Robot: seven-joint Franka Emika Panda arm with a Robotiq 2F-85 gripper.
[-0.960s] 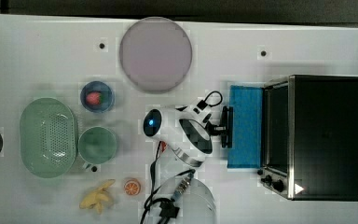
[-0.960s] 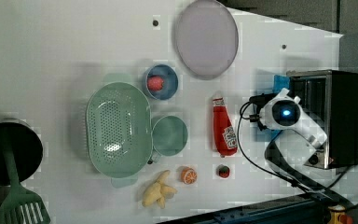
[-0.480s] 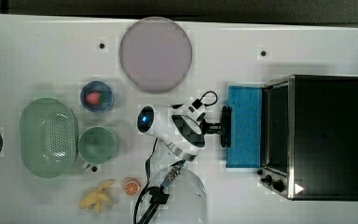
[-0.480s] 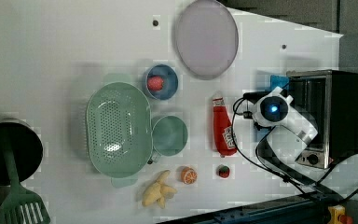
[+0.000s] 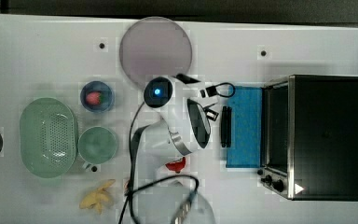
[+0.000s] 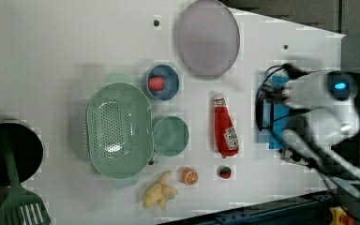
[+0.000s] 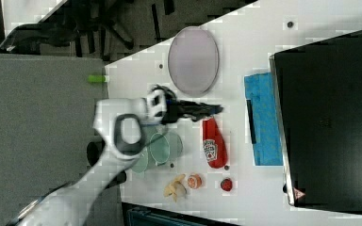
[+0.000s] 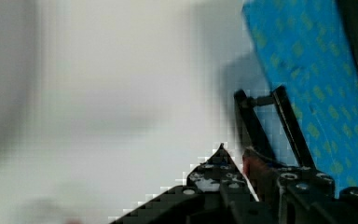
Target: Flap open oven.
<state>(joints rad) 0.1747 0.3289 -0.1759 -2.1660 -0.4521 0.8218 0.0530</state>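
Observation:
The oven (image 5: 324, 135) stands at the top view's right, a black box with a silver front frame and two knobs (image 5: 271, 181). Its blue glass door (image 5: 244, 126) lies flapped down flat on the table, the black bar handle (image 5: 225, 126) along its free edge. My gripper (image 5: 210, 122) hovers just to the top view's left of that handle, apart from it. In the wrist view the gripper (image 8: 235, 161) has its fingers only a narrow gap apart with nothing between them, and the handle (image 8: 261, 126) and door (image 8: 317, 74) lie beyond. The right view shows the door (image 7: 264, 122) down too.
A ketchup bottle (image 6: 225, 131) lies under my arm. A purple plate (image 5: 156, 49), a blue bowl (image 5: 96, 96), a green cup (image 5: 98, 144), a green colander (image 5: 49, 137), a banana (image 5: 95, 198) and small fruit pieces (image 6: 190, 176) fill the top view's left half.
My gripper has drawn back from the door handle toward the top view's left. The door stays lying flat.

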